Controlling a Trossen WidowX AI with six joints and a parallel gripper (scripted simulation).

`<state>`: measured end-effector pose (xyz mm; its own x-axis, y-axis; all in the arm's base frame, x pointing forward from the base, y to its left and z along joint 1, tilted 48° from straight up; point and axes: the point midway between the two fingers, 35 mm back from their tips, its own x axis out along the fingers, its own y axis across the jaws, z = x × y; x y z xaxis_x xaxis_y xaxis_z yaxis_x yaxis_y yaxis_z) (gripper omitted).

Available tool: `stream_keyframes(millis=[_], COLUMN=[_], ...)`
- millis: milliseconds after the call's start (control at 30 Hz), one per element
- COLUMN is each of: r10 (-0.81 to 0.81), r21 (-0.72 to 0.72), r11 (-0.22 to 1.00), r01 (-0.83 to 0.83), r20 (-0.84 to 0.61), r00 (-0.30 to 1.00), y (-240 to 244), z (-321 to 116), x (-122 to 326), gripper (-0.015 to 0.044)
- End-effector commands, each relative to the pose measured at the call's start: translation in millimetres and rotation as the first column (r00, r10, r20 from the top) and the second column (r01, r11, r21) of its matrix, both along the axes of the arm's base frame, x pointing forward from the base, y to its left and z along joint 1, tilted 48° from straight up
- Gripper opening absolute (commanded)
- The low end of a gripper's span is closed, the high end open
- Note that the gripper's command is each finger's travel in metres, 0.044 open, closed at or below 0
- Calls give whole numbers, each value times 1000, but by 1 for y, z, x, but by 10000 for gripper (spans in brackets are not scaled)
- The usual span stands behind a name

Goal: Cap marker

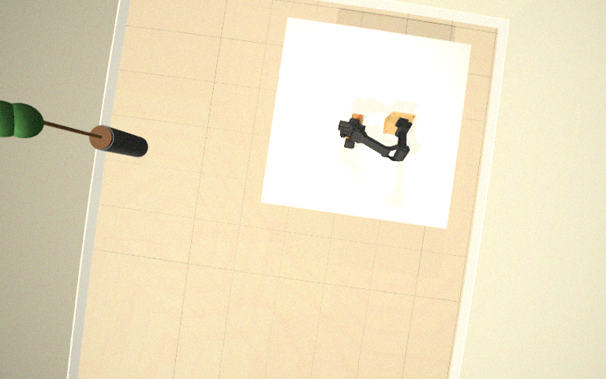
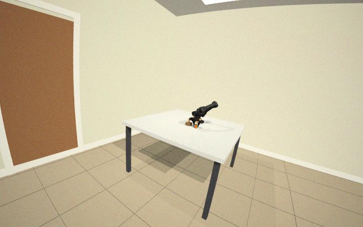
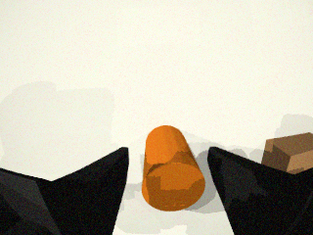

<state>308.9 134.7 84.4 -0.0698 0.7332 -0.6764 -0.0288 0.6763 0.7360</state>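
The orange cap [image 3: 168, 168] [image 2: 195, 126] stands upright on the table. In the wrist view it is between the two black fingers of my gripper [image 3: 168, 150], with a gap to each finger. The gripper is open and reaches down around the cap without holding it. The brown holder block [image 3: 280, 156] [image 2: 188, 124] stands to the right in the wrist view, partly hidden by the right finger. The orange marker [image 2: 189, 120] stands up from the block in the exterior view; in the wrist view it is hidden.
The black arm [image 1: 374, 144] [image 2: 207, 107] reaches over the white table [image 1: 306, 174] [image 2: 160, 127] from its base on a light wooden plate [image 1: 389, 124]. The holder block is close beside the gripper. A potted plant [image 1: 128, 142] is far from the table.
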Motion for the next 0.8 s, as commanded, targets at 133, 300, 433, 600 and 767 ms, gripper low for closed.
stream_keyframes(millis=[133, 300, 433, 600, 767], r10=[1, 1, 1, 1, 1], r21=[6, 6, 6, 4, 2], r11=[1000, 1000, 1000, 1000, 1000], r01=[-1, -1, -1, -1, -1], r20=[-6, -6, -6, -6, -6], r00=[1000, 1000, 1000, 1000, 1000], y=[4, 4, 3, -3, -13], z=[-3, -3, -3, 2, 11], x=[-2, -2, -2, -1, 1], gripper=[144, 110, 84, 0, 0])
